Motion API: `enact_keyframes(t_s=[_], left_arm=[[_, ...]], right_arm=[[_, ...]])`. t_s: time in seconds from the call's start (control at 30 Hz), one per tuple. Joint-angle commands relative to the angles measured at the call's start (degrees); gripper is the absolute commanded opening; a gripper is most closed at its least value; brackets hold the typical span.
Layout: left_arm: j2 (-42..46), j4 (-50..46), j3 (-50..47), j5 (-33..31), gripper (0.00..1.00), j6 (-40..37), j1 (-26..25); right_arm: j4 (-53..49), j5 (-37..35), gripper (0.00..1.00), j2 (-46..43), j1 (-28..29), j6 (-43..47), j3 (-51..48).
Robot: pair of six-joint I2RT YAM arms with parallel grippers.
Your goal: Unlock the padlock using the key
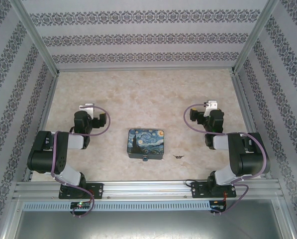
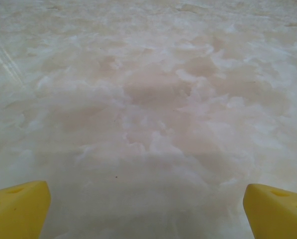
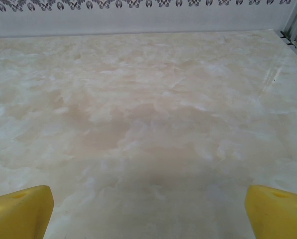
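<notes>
Centrally, closed tin box [image 1: 146,142]; padlock [image 1: 145,159] at front.

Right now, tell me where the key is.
In the top view the key lies on the table just right of the tin box, toward the right arm, apart from the padlock at the box's near edge.

The left claw [image 2: 147,213] gapes wide above the pale marbled table [image 2: 148,99].
</notes>
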State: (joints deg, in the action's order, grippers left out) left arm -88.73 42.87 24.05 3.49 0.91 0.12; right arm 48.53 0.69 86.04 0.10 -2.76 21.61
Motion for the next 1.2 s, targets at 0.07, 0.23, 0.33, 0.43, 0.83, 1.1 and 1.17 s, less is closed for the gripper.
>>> enact_keyframes(t_s=[0.07, 0.23, 0.33, 0.43, 0.83, 1.1, 1.17], left_arm=[[6.61, -13.18, 6.06, -1.1, 1.0, 0.11, 0.69], [10.33, -31.62, 14.81, -1.13, 1.0, 3.57, 0.08], [12.51, -40.97, 19.61, 0.29, 1.0, 8.06, -0.29], [14.01, -49.68, 23.65, 1.82, 1.0, 15.48, -0.56], [12.48, -59.53, 23.29, 22.31, 0.97, 30.82, -10.58], [15.33, -56.37, 17.62, 20.9, 0.91, 37.58, -21.1], [16.48, -56.16, 16.24, 20.92, 0.88, 38.86, -22.2]], right_arm=[[-15.13, -2.5, 0.98, -10.67, -0.71, -3.11, 4.03], [-40.97, -9.7, 0.98, -17.28, -1.93, -18.84, 12.75], [-47.07, -1.06, 0.98, -18.41, -3.34, -20.28, 15.52], [-48.17, 11.4, 0.98, -19.05, -3.32, -22.36, 15.73], [-66.55, 21.02, 0.82, -20.44, 12.45, -36.77, 18.71], [-69.47, 11.0, 0.78, -21.48, 27.5, -46.06, 16.86], [-69.2, 9.88, 0.77, -21.29, 29.75, -47.63, 16.19]])
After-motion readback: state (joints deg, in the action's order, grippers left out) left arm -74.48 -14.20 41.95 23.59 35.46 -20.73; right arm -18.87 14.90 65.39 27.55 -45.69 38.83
